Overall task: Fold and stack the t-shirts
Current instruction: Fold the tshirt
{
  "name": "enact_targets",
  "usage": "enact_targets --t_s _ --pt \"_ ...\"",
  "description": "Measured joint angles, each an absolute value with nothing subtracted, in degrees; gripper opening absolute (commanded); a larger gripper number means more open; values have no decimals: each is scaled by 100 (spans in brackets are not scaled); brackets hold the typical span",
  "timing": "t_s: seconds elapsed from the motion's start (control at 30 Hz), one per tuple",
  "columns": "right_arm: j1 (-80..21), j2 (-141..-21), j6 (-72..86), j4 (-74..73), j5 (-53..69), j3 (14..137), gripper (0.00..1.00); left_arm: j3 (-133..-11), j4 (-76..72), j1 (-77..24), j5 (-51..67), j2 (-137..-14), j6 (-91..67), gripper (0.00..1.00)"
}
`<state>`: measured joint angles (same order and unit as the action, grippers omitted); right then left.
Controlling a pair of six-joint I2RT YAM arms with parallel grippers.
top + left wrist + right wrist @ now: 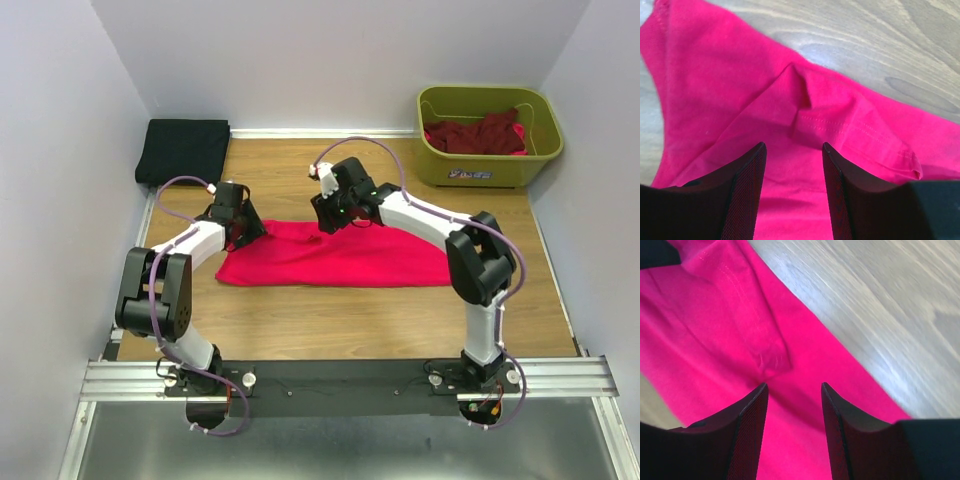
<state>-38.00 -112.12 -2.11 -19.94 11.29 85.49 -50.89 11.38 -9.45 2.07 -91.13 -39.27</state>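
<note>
A bright pink-red t-shirt (335, 258) lies folded into a long band across the middle of the table. My left gripper (243, 228) hovers over its far left corner, open and empty; the left wrist view shows a hemmed sleeve fold (840, 125) just ahead of the fingers (747, 190). My right gripper (330, 215) hovers over the shirt's far edge near the middle, open and empty, with a sleeve fold (747, 325) ahead of its fingers (747, 430). A black shirt (183, 150) lies folded at the far left. Dark maroon shirts (478, 133) sit in the tub.
An olive-green plastic tub (489, 165) stands at the far right corner. White walls close in the table on the left, back and right. Bare wood (350, 315) lies between the pink shirt and the arm bases.
</note>
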Motion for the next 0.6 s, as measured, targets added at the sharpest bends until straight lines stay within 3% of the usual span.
enact_targets --t_s 0.6 --pt "-4209 -12127 -867 -1940 1299 9030 51 -5207 991 -1100 200 -9397 -3927 56"
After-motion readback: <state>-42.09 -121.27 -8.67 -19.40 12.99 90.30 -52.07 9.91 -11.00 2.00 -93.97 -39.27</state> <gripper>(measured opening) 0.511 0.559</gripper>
